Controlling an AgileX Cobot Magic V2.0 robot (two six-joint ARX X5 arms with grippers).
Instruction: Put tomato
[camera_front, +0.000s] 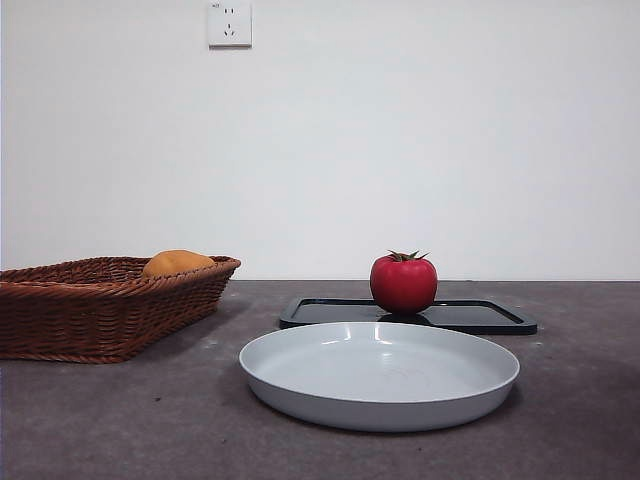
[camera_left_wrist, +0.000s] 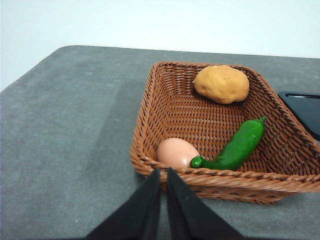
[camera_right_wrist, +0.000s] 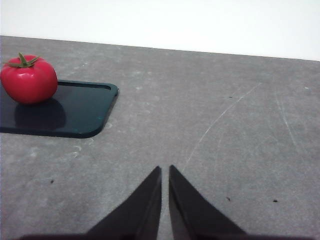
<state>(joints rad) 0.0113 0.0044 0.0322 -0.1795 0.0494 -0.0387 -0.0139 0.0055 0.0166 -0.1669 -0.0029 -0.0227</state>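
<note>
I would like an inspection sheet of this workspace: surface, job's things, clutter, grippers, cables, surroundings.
Surface: grey table, faintly scratched.
Job's things: tomato upright on the black tray; grey plate in front of the tray, nothing in it.
Clutter: wicker basket holding a potato, an egg and a green pepper.
Grippers: left gripper shut, near the basket's rim; right gripper shut, over bare table beside the tray.
Cables: nothing seen.
Surroundings: white wall, one socket.

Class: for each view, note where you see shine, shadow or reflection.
Front view: a soft sheen on the tomato and on the plate. Right wrist view: the tomato's dark reflection on the glossy tray. Left wrist view: even light, with a faint shadow band on the table beside the basket.
</note>
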